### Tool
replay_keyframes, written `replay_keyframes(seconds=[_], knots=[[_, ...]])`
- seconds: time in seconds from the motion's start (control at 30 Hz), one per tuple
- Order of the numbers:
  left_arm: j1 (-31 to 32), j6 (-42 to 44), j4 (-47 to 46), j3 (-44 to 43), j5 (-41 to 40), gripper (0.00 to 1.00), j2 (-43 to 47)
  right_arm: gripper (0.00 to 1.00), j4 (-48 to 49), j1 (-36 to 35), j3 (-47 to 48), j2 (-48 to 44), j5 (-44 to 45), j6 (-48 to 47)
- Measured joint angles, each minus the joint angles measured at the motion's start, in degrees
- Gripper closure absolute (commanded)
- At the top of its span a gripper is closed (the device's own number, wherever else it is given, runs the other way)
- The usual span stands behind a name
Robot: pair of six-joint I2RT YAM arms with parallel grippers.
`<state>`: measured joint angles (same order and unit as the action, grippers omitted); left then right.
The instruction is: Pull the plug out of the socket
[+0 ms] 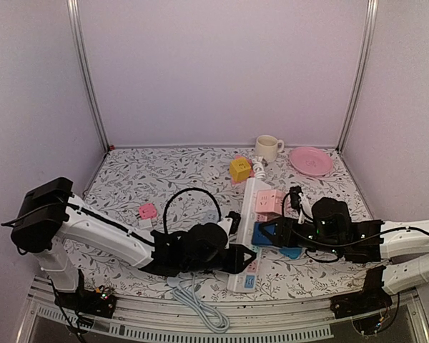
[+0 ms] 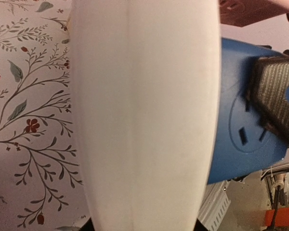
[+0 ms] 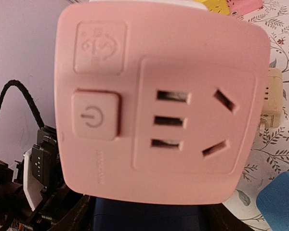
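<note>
A white power strip (image 1: 252, 207) is held lengthways above the flowered table and fills the middle of the left wrist view (image 2: 144, 115). A pink adapter (image 1: 270, 202) is plugged into it and shows large in the right wrist view (image 3: 159, 106). A blue plug (image 1: 261, 233) sits against the strip just nearer than the pink one (image 2: 241, 130). My left gripper (image 1: 244, 256) is shut on the strip's near part (image 2: 143, 221). My right gripper (image 1: 266, 233) is shut on the blue plug (image 3: 147, 219); its finger (image 2: 274, 91) lies on the plug's face.
A yellow cube adapter (image 1: 239, 169), a cream cup (image 1: 268, 148) and a pink plate (image 1: 311, 161) stand at the back. A small pink adapter (image 1: 148, 211) lies left, and a black cable loop (image 1: 193, 196) arches up from my left arm. A second blue block (image 1: 291, 251) lies under the right arm.
</note>
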<state>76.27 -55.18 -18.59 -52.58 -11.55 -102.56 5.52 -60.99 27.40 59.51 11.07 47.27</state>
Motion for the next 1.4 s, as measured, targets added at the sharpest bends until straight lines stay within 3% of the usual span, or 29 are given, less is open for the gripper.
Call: replay_keyframes(seconds=[0.3, 1.4], knots=[[1.16, -2.67, 1.55, 4.39, -3.91, 1.00, 5.75, 0.97, 4.39, -0.46, 1.79, 3.72, -3.23, 0.07], [1.62, -3.37, -0.90, 5.09, -3.67, 1.00, 6.19, 0.97, 3.96, -0.52, 0.26, -0.17, -3.32, 0.28]])
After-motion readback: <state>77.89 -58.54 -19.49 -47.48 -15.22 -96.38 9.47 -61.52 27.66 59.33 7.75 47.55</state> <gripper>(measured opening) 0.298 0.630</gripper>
